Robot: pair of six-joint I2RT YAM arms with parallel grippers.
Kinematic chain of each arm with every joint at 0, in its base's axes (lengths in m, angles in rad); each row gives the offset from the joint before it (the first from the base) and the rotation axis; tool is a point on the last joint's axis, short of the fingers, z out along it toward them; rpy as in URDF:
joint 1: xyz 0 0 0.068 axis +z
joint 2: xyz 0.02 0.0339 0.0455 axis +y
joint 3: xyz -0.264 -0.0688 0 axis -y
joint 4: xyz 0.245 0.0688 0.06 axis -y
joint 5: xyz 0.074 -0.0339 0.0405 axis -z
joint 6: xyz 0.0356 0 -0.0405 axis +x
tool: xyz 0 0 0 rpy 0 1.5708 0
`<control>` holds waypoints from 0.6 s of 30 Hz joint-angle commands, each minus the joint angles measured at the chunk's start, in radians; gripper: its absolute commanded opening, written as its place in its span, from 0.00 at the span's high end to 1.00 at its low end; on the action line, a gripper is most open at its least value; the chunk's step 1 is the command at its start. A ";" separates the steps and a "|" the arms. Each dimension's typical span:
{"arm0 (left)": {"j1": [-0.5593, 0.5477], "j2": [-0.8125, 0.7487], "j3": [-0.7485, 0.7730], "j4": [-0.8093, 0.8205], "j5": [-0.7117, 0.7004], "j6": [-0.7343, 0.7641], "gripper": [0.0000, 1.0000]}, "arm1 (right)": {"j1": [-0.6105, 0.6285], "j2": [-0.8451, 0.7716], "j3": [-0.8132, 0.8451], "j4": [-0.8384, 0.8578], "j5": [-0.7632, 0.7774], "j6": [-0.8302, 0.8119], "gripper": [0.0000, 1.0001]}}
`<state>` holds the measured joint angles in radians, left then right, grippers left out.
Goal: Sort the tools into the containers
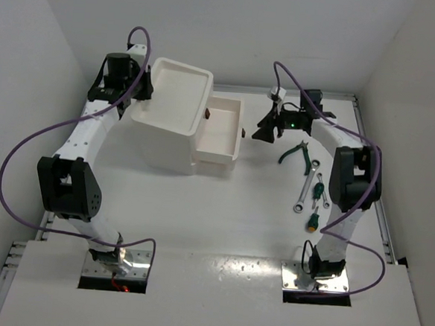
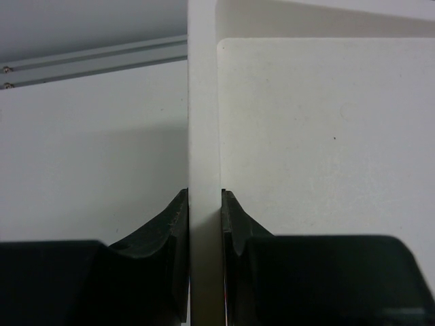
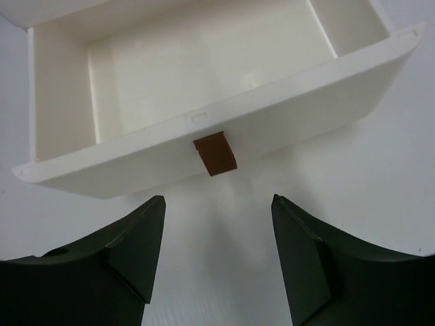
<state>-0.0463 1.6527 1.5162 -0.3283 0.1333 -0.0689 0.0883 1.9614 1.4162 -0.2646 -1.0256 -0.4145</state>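
While the white table [image 1: 221, 215] takes up most of the overhead view, the largest thing on it is the white cabinet [image 1: 163, 140], set toward the far left with its shallow tray top [image 1: 184, 67] facing up. The left arm [image 1: 66, 186] rises from its base, bends at the elbow and reaches forward to the cabinet's left side, where the left gripper [image 2: 204, 204] is clamped tight on a thin upright white wall of the cabinet, one finger on each face. The right arm [image 1: 355, 176] folds at its elbow and stretches leftward, wrist level. A drawer [image 1: 221, 130] stands drawn out to the cabinet's right. The right gripper [image 3: 217, 210] hovers just in front of it, jaws spread wide and holding nothing. Beside the right arm lie the green-handled pliers [image 1: 296, 153], a slim silver wrench [image 1: 303, 193] and two green-handled screwdrivers [image 1: 313, 220]. The drawer's dark red handle [image 3: 215, 154] sits just beyond the fingertips, untouched.
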 commanded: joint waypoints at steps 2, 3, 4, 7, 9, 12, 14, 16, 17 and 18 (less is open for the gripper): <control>-0.032 0.067 -0.094 -0.204 0.055 -0.075 1.00 | 0.031 0.062 0.084 0.038 -0.041 -0.052 0.35; -0.032 0.067 -0.094 -0.204 0.046 -0.075 1.00 | 0.031 0.076 0.104 0.038 -0.018 -0.041 0.35; -0.032 0.067 -0.094 -0.204 0.046 -0.075 1.00 | 0.031 0.109 0.154 0.006 -0.018 0.000 0.37; -0.032 0.058 -0.094 -0.204 0.046 -0.075 1.00 | 0.002 0.120 0.164 0.077 0.008 0.132 0.39; -0.032 0.058 -0.103 -0.204 0.037 -0.084 1.00 | -0.028 0.023 0.030 0.186 0.077 0.259 0.41; -0.032 0.048 -0.112 -0.195 0.028 -0.094 1.00 | -0.061 -0.146 -0.094 0.282 0.244 0.386 0.45; -0.032 0.036 -0.113 -0.195 0.019 -0.103 1.00 | -0.070 -0.194 -0.071 0.050 0.400 0.399 0.48; -0.032 0.024 -0.122 -0.195 0.006 -0.115 1.00 | -0.081 -0.255 -0.011 -0.132 0.499 0.364 0.53; -0.032 0.015 -0.134 -0.195 -0.006 -0.124 1.00 | -0.102 -0.284 -0.011 -0.263 0.568 0.315 0.53; -0.032 0.006 -0.134 -0.195 -0.006 -0.124 1.00 | -0.102 -0.318 -0.025 -0.312 0.597 0.294 0.53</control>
<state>-0.0475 1.6222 1.4811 -0.3145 0.0853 -0.0971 -0.0040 1.7660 1.3548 -0.3344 -0.6239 -0.1009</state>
